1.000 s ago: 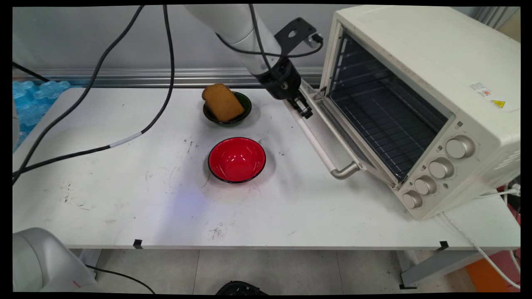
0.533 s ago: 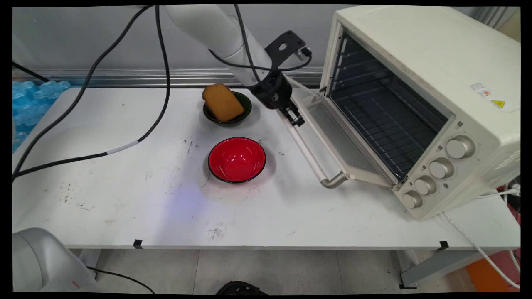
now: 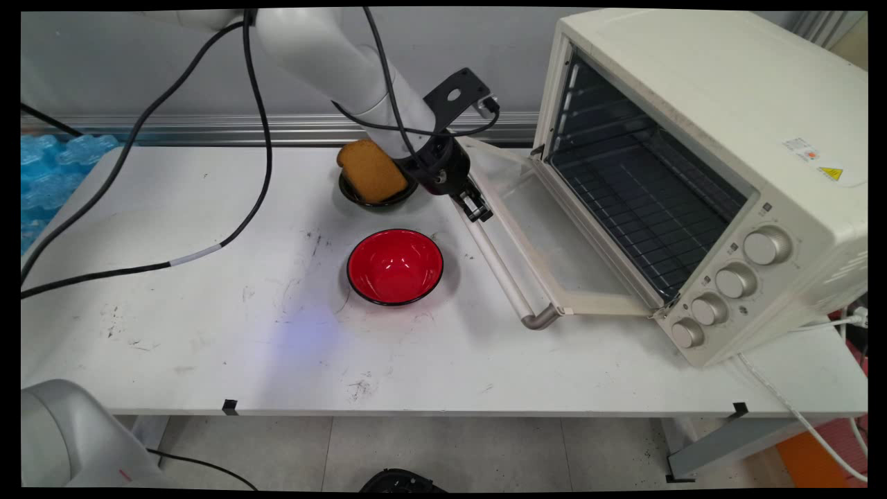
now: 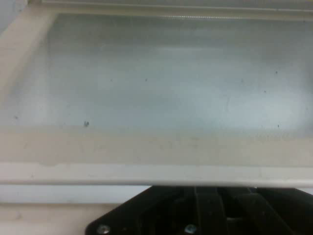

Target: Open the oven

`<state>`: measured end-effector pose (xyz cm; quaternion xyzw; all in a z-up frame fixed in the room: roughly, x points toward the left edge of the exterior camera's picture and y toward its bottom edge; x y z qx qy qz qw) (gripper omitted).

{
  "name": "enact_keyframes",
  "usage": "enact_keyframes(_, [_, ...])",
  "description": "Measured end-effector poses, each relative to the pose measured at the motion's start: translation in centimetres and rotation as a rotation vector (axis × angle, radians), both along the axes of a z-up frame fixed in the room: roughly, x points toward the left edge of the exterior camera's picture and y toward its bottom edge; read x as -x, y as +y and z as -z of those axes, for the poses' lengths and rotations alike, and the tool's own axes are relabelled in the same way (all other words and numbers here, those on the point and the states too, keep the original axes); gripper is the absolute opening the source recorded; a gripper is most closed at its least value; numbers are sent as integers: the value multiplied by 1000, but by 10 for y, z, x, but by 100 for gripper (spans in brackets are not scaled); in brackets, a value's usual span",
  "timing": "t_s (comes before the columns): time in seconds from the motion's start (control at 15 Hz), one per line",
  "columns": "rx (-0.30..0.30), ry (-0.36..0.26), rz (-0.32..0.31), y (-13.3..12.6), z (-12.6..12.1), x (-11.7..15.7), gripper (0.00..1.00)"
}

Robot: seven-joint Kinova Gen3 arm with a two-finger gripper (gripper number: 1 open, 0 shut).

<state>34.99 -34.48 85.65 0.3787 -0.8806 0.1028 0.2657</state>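
My black gripper (image 3: 477, 208) sits at the far end of the oven door handle (image 3: 500, 270), shut on the bar. The cream toaster oven (image 3: 700, 90) stands at the right. Its glass door (image 3: 554, 242) hangs nearly flat over the table, and the wire rack inside shows. In the hand view the handle (image 4: 146, 174) runs across just above my black linkage (image 4: 205, 213), hiding the fingertips, with the door's glass (image 4: 161, 83) beyond. Just left of the gripper a slice of brown bread (image 3: 371, 171) leans in a dark green bowl (image 3: 355, 196).
An empty red bowl (image 3: 395, 267) sits on the white table (image 3: 208, 333), left of the handle's near end. Black cables (image 3: 258, 138) hang from the arm over the table's left half. Blue packaging (image 3: 48, 166) lies at the far left edge.
The gripper has moved left and down with the handle. The oven door has swung from half open to almost flat. Part of the dark green bowl is now behind the hand.
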Motion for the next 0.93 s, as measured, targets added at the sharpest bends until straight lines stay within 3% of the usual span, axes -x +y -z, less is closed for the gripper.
enact_keyframes(0.93, [36,7,26,24,-8,-23,0])
